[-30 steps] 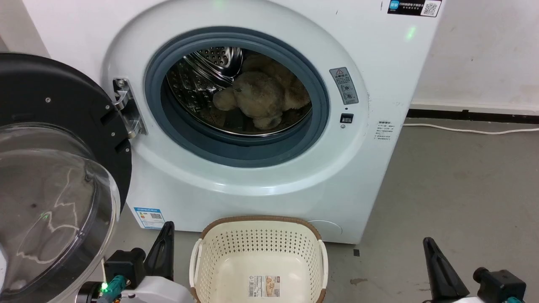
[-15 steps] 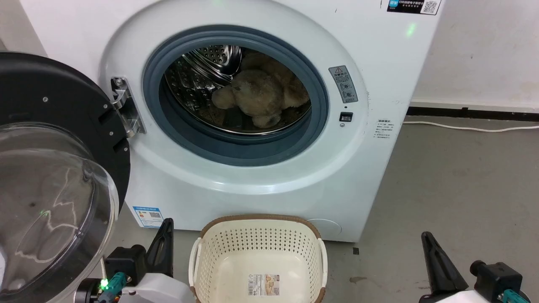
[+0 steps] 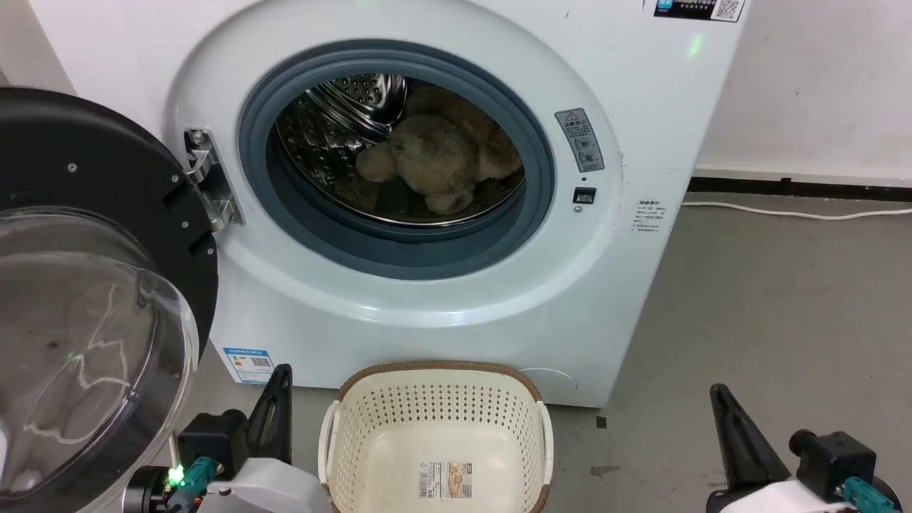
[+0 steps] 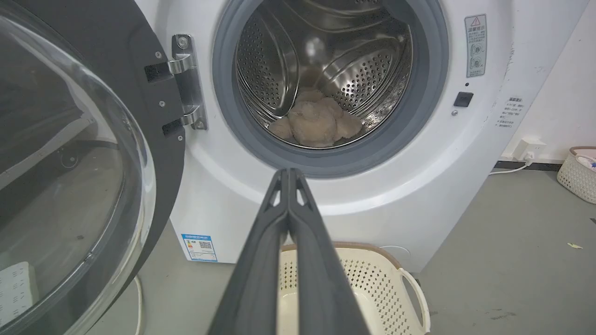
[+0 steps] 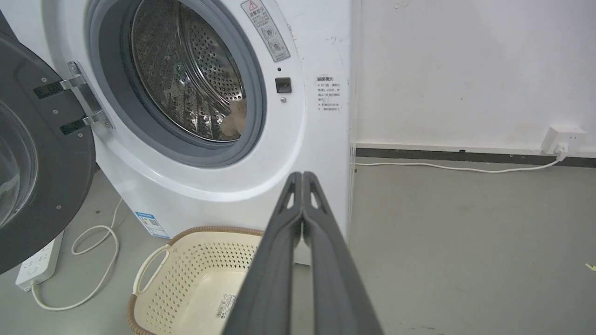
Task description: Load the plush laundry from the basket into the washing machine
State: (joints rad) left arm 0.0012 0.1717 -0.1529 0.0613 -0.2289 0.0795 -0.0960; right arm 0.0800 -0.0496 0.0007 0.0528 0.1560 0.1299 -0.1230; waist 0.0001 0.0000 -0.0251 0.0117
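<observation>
the robot has shifted a touch, plush laundry (image 3: 434, 160) already in the washing machine (image 3: 456, 328), basket (image 3: 434, 365) empty, left gripper (image 4: 288, 172) and right gripper (image 5: 302, 175) closed on nothing, door (image 3: 85, 157) open.

Soft, even indoor light keeps the white washer (image 3: 442, 335) bright, and shadows are faint. Ahead of the left gripper (image 4: 288, 171) the steel drum (image 4: 363, 74) glints sharply. The door (image 4: 70, 163) to the gripper's left carries pale reflections. Both wrist views bow straight edges near their borders. Focus is sharp throughout.
</observation>
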